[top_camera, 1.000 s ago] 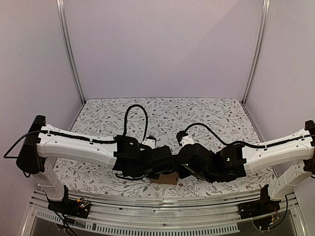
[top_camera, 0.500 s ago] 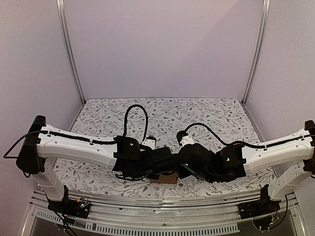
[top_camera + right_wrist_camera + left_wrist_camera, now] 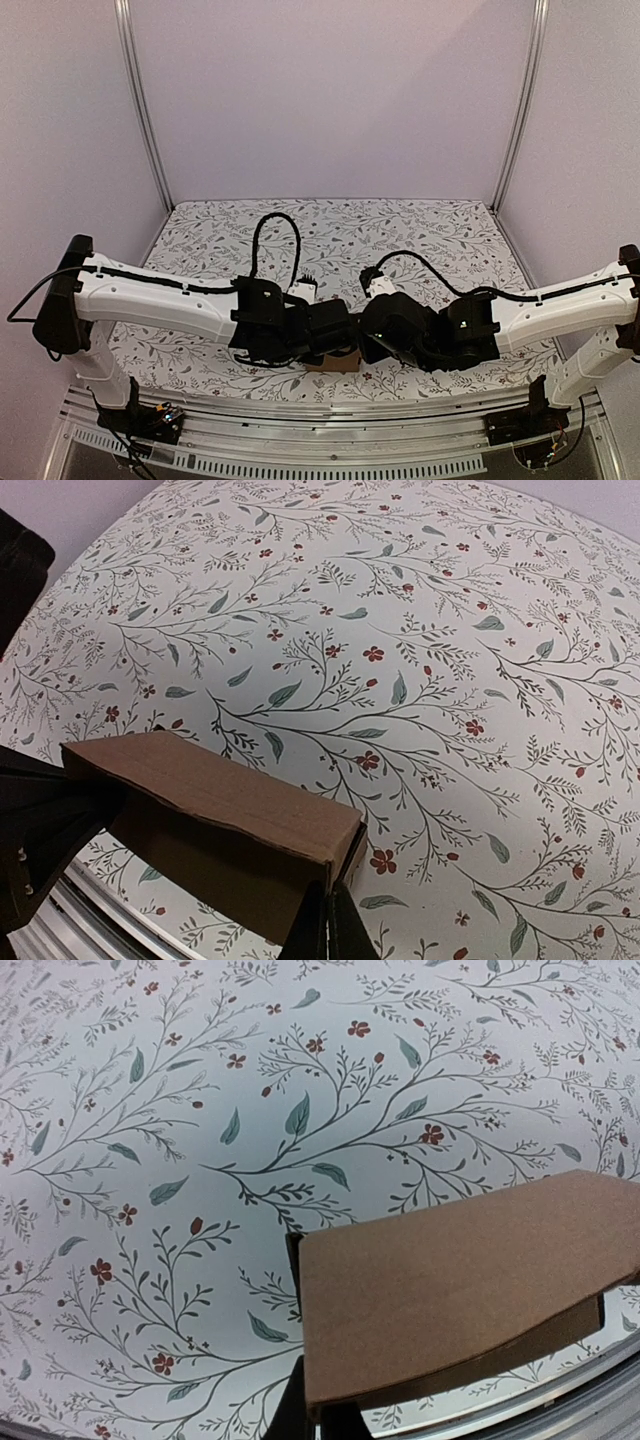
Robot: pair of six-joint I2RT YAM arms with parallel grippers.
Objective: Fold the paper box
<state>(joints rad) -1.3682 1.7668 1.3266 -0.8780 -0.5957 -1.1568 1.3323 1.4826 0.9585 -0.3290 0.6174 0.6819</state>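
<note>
Left claw point(image 3: 318, 1412), right claw point(image 3: 326, 920) (both pinching), paper box point(image 3: 450, 1280)

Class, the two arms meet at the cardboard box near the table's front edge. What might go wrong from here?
1. The box is close to the front rail; a slipped grip might drop it over the edge.
2. The right gripper seems to pinch only one corner, so pulling may crease or tear the cardboard.
3. In the top view the wrists crowd together; the left gripper could bump the right.
</note>
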